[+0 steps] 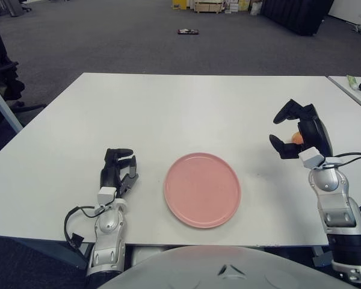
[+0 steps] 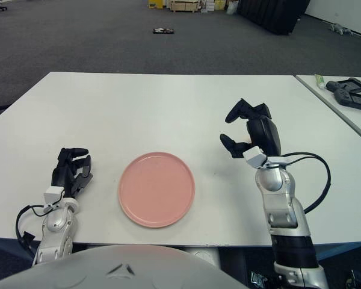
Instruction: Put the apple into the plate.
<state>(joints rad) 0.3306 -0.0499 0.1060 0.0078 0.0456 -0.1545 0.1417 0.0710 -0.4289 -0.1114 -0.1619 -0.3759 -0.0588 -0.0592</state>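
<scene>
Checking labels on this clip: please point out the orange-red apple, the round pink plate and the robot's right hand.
Orange-red apple (image 1: 296,138), left eye view: the sliver showing between the fingers.
Round pink plate (image 1: 202,190), left eye view: bare centre.
Right hand (image 1: 302,130), left eye view: middle of the hand, shut on the apple.

White table (image 1: 186,108), grey carpet (image 1: 108,36) with a small dark object (image 1: 187,31), boxes (image 1: 207,5) beyond.

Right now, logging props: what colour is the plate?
Plain pink plate, no pattern; clearest in the left eye view.
</scene>
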